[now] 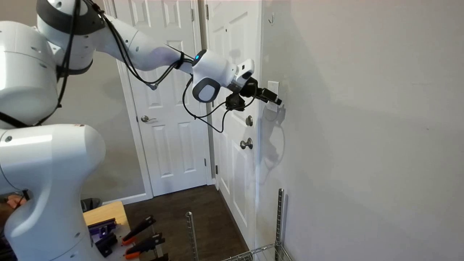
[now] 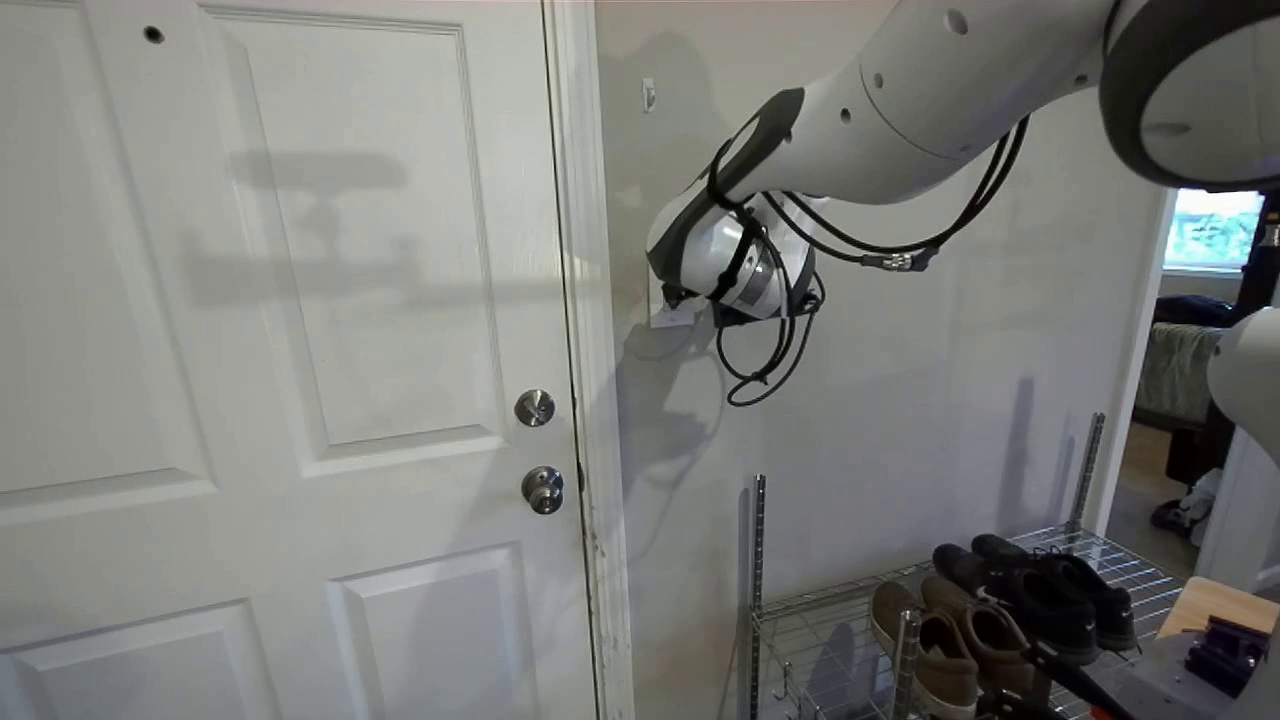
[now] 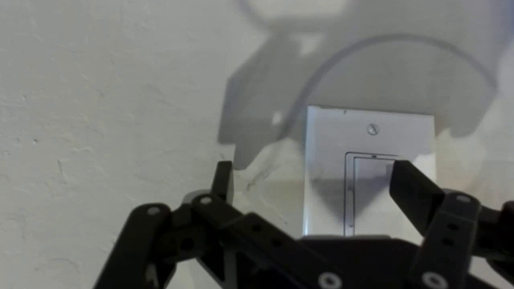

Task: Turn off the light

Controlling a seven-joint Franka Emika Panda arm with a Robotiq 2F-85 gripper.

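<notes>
The light's switch is a white upright wall plate, partly covered by the gripper in an exterior view (image 1: 273, 86). Its lower edge shows in an exterior view (image 2: 670, 318). In the wrist view the switch plate (image 3: 327, 136) fills the right of centre, with a screw above a framed rocker; its lower part is hidden behind the gripper body. My gripper (image 3: 312, 180) is open and empty, facing the wall. One finger overlaps the rocker's right side in the picture; the other is left of the plate over bare wall. Whether a finger touches cannot be told. No lamp is in view.
A white door (image 2: 390, 560) with a deadbolt (image 2: 535, 408) and a round knob (image 2: 543, 490) is beside the plate. A wire rack (image 2: 830, 590) with shoes and upright posts stands below, along the wall. A small hook (image 2: 649, 95) is above the plate. Cables hang from the wrist.
</notes>
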